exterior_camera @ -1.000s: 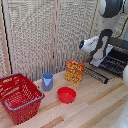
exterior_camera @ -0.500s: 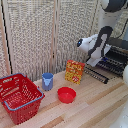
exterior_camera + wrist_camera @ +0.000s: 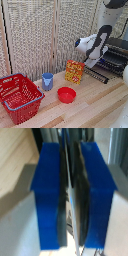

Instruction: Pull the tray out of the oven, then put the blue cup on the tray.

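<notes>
Pressing almost together, the two blue fingers [image 3: 50,198] of the gripper [image 3: 70,198] leave only a thin slit in the wrist view, and a dark, thin edge sits in that slit (too blurred to name for certain). In the exterior view the gripper [image 3: 93,64] sits low at the front of the oven [image 3: 116,54], right at the near-left end of the tray [image 3: 102,70], whose dark parallel bars stick out from the oven mouth over the wooden table [image 3: 100,107]; whether the fingers truly clamp the tray I cannot tell.

Just to the exterior view's left of the tray stands a yellow-and-red box [image 3: 75,71], upright. Nearer the camera lies the red bowl [image 3: 66,94]. The blue cup [image 3: 47,81] stands upright on the table, left of the box, well apart from the tray and beside the red basket [image 3: 19,97].
</notes>
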